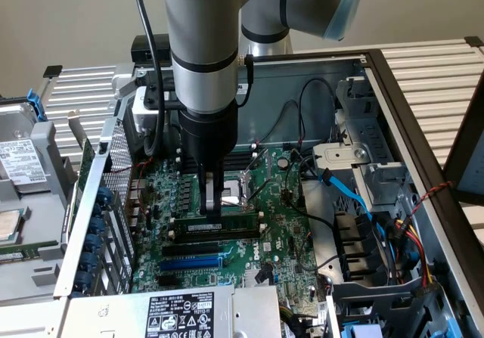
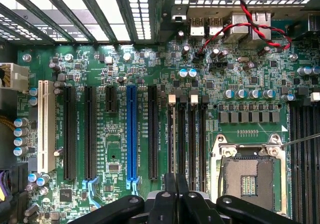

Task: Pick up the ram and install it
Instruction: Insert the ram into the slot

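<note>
Power supply: nearest in the exterior view, a grey box with a white-printed black label (image 1: 180,313) lay along the case's front edge.
Blue expansion slot (image 1: 193,262) (image 2: 131,134): lay on the green motherboard (image 1: 291,232) just behind the power supply, with a black slot (image 1: 193,246) beside it on the far side.
Ram (image 1: 234,224): stood on its long edge just beyond that black slot and parallel to it, white label towards the exterior view's left; whether it was fully seated could not be told.
Gripper (image 1: 214,211) (image 2: 175,181): came straight down onto the ram's top edge, near the label end.
Grip: whether it was clamped on the ram or let go could not be told.
CPU socket (image 1: 240,189) (image 2: 248,176): open metal frame, just behind the gripper.
Blue cable (image 1: 348,194): ran across the drive cage at the exterior view's right.
Arm (image 1: 200,43): grey, upright, above the board.
Red-and-black twisted wire (image 2: 250,28): looped by the rear ports in the wrist view.
</note>
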